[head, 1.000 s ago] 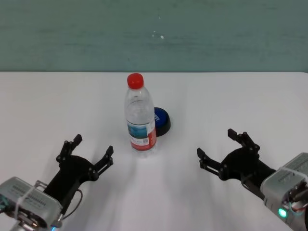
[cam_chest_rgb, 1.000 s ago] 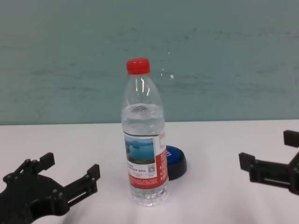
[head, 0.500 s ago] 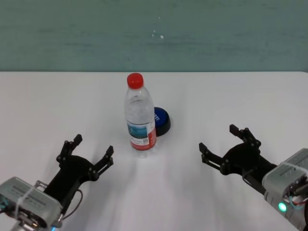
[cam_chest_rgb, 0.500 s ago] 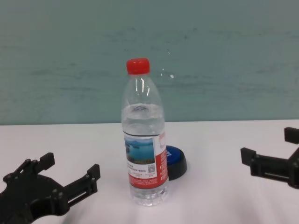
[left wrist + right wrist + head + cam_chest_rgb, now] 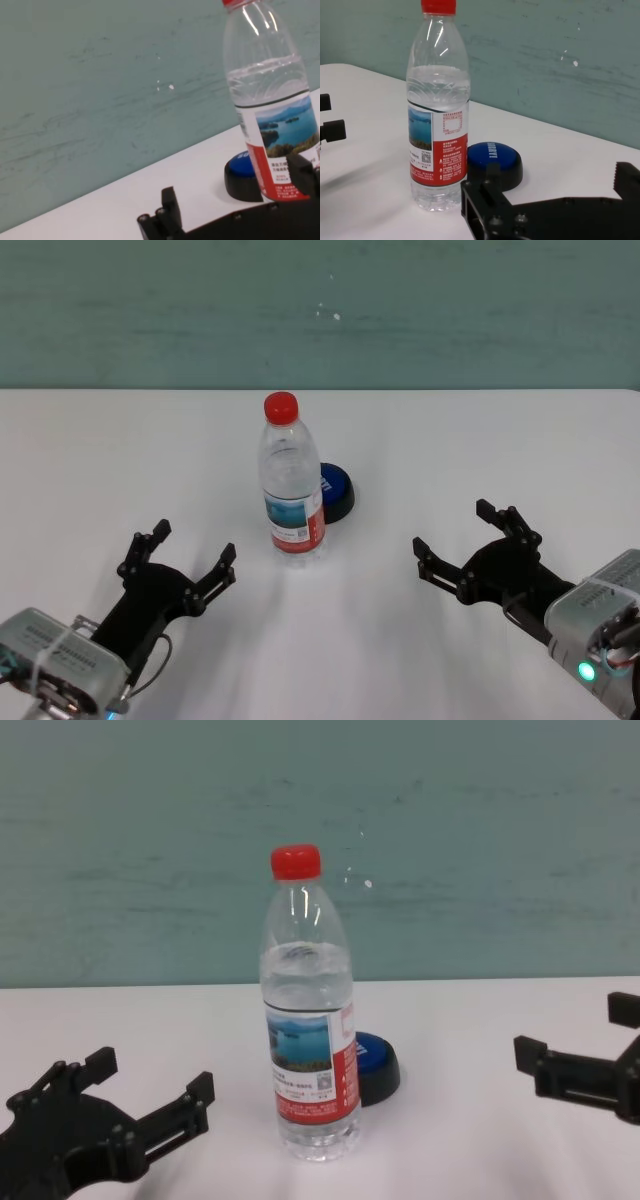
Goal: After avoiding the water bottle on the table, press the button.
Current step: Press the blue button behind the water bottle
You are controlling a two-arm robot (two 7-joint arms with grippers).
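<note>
Clear plastic water bottle (image 5: pixel 292 485) with red cap upright on the white bench (image 5: pixel 480 440), mid-bench. Blue-domed button (image 5: pixel 335 490) on a black base just behind the water bottle and to its right, partly hidden by it in the head and chest views; shown almost whole only in the right wrist view, apart from the bottle. Left gripper (image 5: pixel 185 558) low over the bench, nearer than the bottle and to its left, fingers spread wide, holding nothing. Right gripper (image 5: pixel 470 540) nearer than the bottle and to its right, likewise wide and empty.
</note>
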